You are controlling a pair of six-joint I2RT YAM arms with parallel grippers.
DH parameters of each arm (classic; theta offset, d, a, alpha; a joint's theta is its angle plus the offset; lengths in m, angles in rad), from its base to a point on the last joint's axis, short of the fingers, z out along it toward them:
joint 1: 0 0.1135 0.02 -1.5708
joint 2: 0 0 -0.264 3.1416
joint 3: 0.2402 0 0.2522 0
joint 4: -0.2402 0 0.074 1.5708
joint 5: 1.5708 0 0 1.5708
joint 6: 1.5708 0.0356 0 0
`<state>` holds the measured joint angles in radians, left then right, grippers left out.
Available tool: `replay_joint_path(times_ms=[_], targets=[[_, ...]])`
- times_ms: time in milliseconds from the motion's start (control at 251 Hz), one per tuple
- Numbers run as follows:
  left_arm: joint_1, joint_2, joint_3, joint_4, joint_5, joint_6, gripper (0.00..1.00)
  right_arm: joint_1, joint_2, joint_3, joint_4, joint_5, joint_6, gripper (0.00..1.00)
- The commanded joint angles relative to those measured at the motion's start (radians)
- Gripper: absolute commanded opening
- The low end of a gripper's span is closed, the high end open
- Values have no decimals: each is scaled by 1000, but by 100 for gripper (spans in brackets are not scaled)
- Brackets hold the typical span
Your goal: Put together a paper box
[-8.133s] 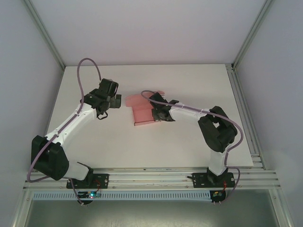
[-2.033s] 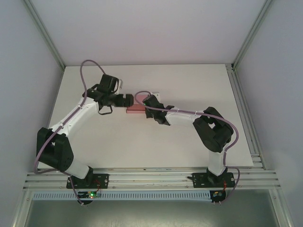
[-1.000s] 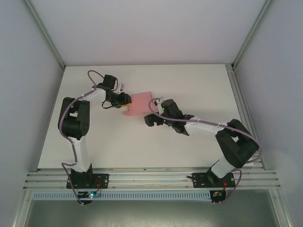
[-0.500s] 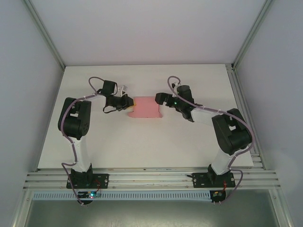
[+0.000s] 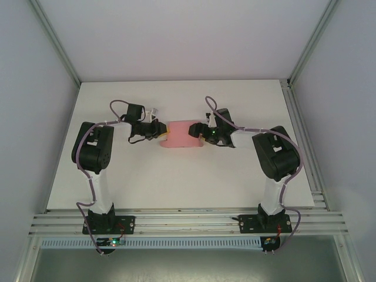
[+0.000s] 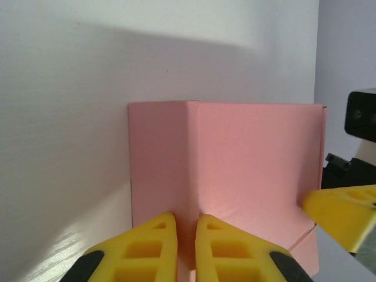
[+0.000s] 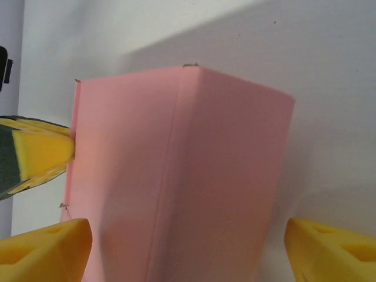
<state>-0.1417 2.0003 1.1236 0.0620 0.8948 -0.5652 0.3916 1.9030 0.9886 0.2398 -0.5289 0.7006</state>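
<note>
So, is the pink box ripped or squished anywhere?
Nothing looks torn. The paper box has one raised fold that the left end effector pinches, and the right end effector sits open around its other end.

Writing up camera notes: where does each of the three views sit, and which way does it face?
Top external: above and behind the bases, facing down at the table; both arms show, left pincer and right pincer at opposite ends of the paper box.
Left wrist: on the left arm, facing along its fingers, shut on a box fold.
Right wrist: on the right arm, facing the box between its spread fingers.
Shared: both wrist views have the box and the other pincer's yellow tip.
</note>
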Motion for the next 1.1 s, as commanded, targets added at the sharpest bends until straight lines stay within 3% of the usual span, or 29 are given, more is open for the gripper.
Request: replay_joint_path(times_ms=[0, 291, 371, 471, 527, 575, 623, 694, 770, 938, 1093], targets=[[13, -19, -15, 23, 5, 14, 11, 1, 8, 22, 56, -93, 46, 81], [13, -63, -38, 48, -1, 61, 14, 10, -33, -4, 235, -200, 136, 54], [13, -90, -44, 47, -13, 86, 17, 13, -61, -10, 232, -197, 146, 43], [13, -133, -33, 45, -21, 120, 23, 14, -88, -6, 167, -170, 145, 40], [9, -170, -7, -11, -61, 158, 36, 11, -98, -8, 143, -151, 166, 40], [-10, -220, 27, -99, -120, 242, 53, 8, -105, -15, 141, -144, 197, 39], [-48, -281, 44, -158, -239, 350, 78, -1, -109, -19, 139, -139, 247, 38], [-129, -371, 55, -225, -449, 518, 100, -19, -113, -18, 113, -147, 317, 36], [-205, -456, 28, -216, -594, 650, 100, -42, -121, -7, 64, -163, 362, 36], [-339, -570, -87, -166, -677, 928, 100, -112, -147, 30, -92, -225, 496, 35], [-458, -606, -132, -157, -811, 1138, 100, -167, -128, 40, -118, -415, 688, 37]])
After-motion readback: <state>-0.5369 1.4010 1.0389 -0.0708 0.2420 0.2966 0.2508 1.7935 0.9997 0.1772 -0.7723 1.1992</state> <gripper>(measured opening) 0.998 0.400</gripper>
